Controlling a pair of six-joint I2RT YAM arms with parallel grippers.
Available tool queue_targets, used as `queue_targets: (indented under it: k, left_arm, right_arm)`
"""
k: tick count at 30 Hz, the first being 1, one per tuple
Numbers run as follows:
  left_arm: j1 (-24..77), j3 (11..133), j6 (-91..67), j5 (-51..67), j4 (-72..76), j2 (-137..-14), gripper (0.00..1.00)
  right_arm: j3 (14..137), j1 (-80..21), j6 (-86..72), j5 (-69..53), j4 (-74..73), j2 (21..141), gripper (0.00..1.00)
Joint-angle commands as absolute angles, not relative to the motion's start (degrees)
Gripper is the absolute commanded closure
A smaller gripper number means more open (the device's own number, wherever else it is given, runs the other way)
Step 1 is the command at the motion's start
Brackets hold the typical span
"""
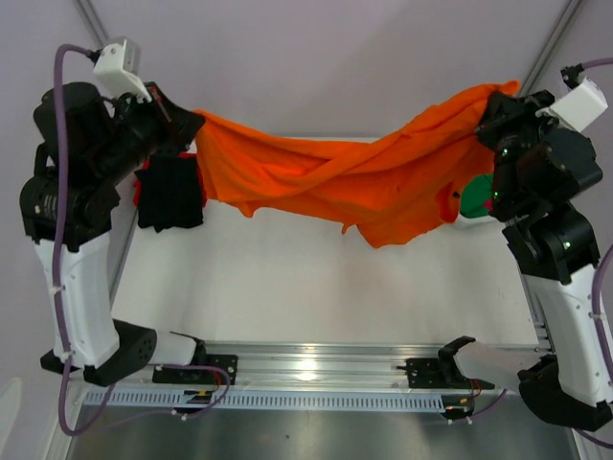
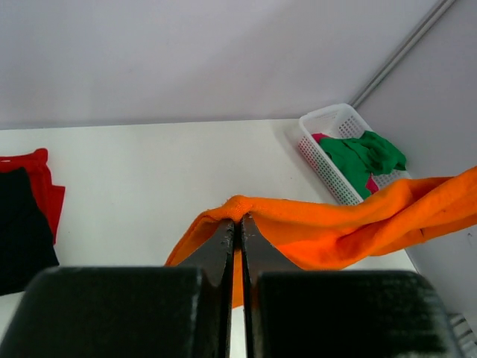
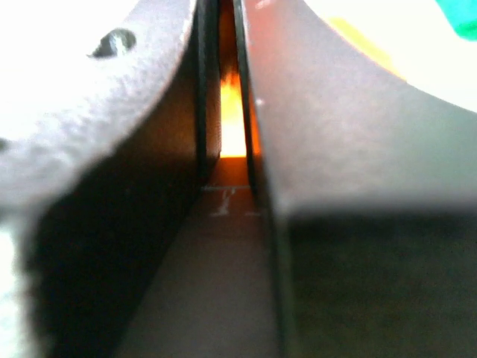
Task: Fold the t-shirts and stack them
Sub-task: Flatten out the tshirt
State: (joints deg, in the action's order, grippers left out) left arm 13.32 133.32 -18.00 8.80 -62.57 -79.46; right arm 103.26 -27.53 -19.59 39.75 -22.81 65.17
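orange t-shirt (image 1: 335,182), soft creased cloth, hangs twisted in mid-air between both arms over the white table (image 1: 316,287), left gripper (image 2: 238,224) pinched tight on one bunched edge, right gripper (image 3: 227,112) clamped on the other end; black t-shirt (image 2: 22,231) folded rectangular on red t-shirt (image 2: 45,186), green t-shirt (image 2: 365,153) crumpled in lattice basket (image 2: 324,168)

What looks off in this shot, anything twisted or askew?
The orange t-shirt, stretched in the air between the left hand and the right hand, is twisted into a rope along its middle instead of hanging flat. A bunched flap droops right of centre. Nothing else stands out.
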Motion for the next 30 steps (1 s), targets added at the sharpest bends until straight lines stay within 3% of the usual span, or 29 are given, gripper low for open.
queue_targets:
  k: [1,7,12,19,27,28,29,30]
  left_arm:
    - [13.01,131.40,-18.90,9.06,-61.70,-75.76,0.99]
    - [13.01,129.38,-18.90,7.05,-61.80,-74.44,0.99]
    - [13.01,120.26,-17.23,3.17,-61.00,-77.77,0.99]
    - [12.83,113.74,-14.94,0.61,-57.31,-92.62,0.99]
    - [11.60,114.78,-17.14,7.64,-53.87,-114.75,0.99]
    - [11.25,116.26,-17.14,8.52,-54.22,-116.26,0.87]
    - [11.08,117.85,-17.14,9.57,-54.84,-117.58,0.74]
    - [10.99,118.38,-17.49,10.45,-54.93,-118.99,0.56]
  right_arm:
    - [105.64,-31.63,-22.14,44.82,-27.94,63.20,0.94]
    - [106.36,-35.24,-28.83,46.32,-36.82,64.51,0.94]
    - [99.42,-35.16,-24.45,50.09,-32.27,68.81,0.95]
    - [88.52,-27.09,-27.68,41.07,-23.93,76.01,0.96]
    - [78.15,-26.10,-25.93,37.97,-15.30,83.23,0.93]
    - [77.79,-26.10,-25.75,37.45,-14.94,83.84,0.86]
    - [77.87,-26.45,-27.23,37.79,-15.81,85.07,0.67]
    - [78.05,-26.72,-28.03,40.49,-17.56,85.60,0.59]
